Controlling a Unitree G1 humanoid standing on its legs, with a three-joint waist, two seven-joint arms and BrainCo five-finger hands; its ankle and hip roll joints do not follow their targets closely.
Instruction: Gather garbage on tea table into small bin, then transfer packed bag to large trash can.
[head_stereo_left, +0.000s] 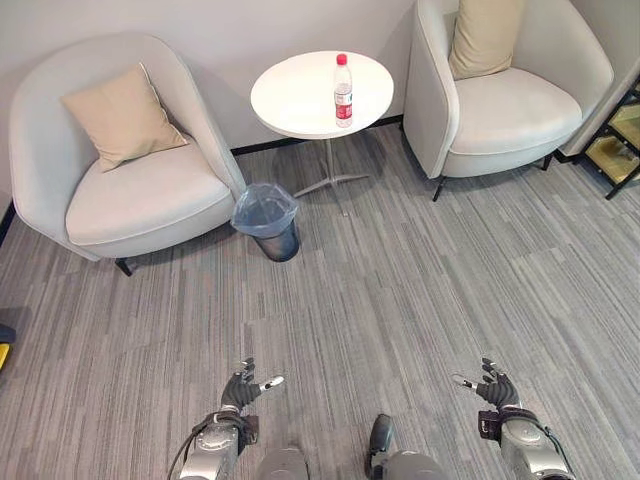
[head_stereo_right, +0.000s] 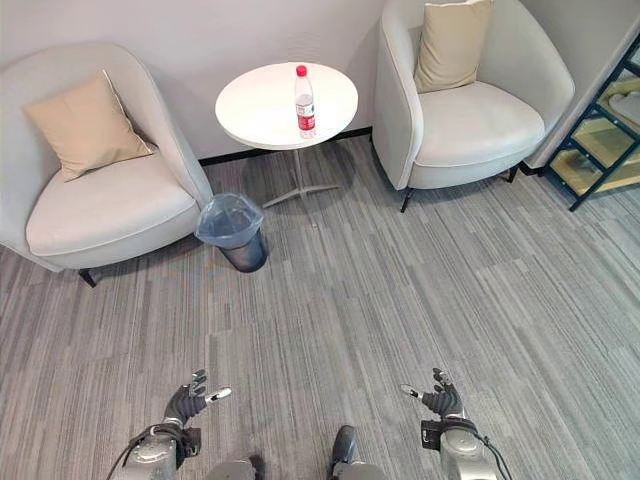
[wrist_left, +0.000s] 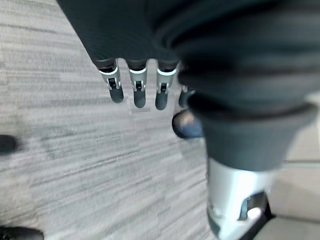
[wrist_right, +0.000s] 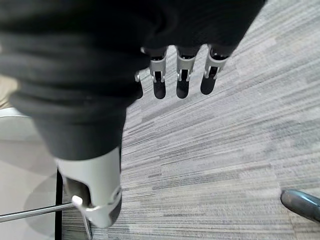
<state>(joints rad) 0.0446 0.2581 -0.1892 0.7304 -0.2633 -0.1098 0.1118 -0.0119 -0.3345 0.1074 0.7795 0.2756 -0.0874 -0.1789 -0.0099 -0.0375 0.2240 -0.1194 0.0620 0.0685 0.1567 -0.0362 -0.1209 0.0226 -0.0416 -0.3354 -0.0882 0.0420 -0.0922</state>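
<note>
A clear plastic bottle (head_stereo_left: 343, 91) with a red cap and label stands upright on the round white tea table (head_stereo_left: 300, 100) by the far wall. Beside the table's foot, a small dark bin (head_stereo_left: 270, 222) lined with a bluish plastic bag sits on the carpet. My left hand (head_stereo_left: 241, 389) and right hand (head_stereo_left: 495, 386) hang low at the near edge, far from table and bin. Both are open, with straight fingers (wrist_left: 139, 90) over bare carpet and nothing held. The right hand's fingers (wrist_right: 182, 80) also point at carpet.
A pale armchair (head_stereo_left: 150, 200) with a beige cushion stands left of the table and a second one (head_stereo_left: 510, 110) to its right. A dark metal shelf (head_stereo_left: 620, 140) is at the far right. Grey striped carpet (head_stereo_left: 400, 300) lies between me and the table.
</note>
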